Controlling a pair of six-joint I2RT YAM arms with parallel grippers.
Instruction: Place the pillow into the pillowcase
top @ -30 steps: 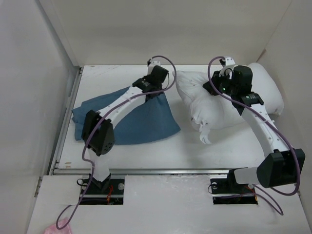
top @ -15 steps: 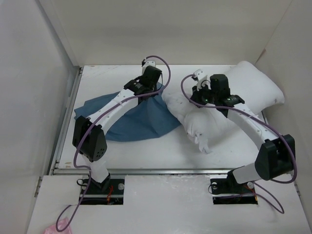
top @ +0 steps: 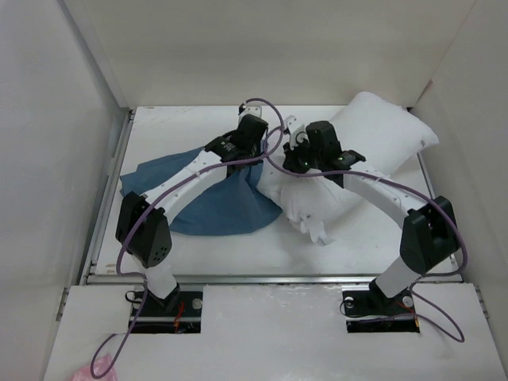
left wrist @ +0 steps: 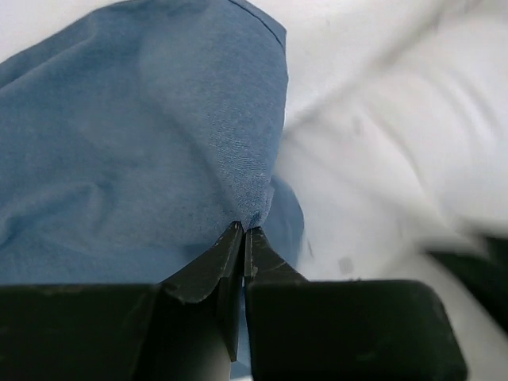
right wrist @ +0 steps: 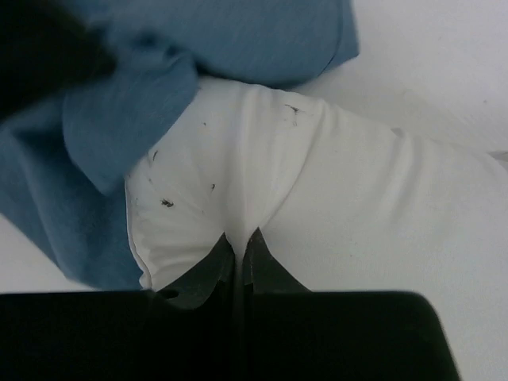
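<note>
The white pillow (top: 373, 147) lies slanted from the back right corner toward the middle of the table; its small tag (top: 317, 232) hangs at its near end. The blue pillowcase (top: 210, 202) lies wrinkled on the left half. My left gripper (top: 252, 155) is shut on the pillowcase's right edge (left wrist: 258, 186) and holds it up beside the pillow. My right gripper (top: 292, 163) is shut on a pinched fold of the pillow (right wrist: 246, 198) at its left end. In the right wrist view blue cloth (right wrist: 119, 119) drapes over that end of the pillow.
White walls close the table at the left (top: 55, 159), back (top: 262, 48) and right (top: 476, 127). A metal rail (top: 262, 278) runs along the near edge, with the arm bases in front of it. The two grippers are close together at mid-table.
My right gripper has dragged the pillow's left end leftward to the pillowcase edge, and the pillow has swung to a slant. My left gripper has kept the pillowcase edge lifted near the same spot.
</note>
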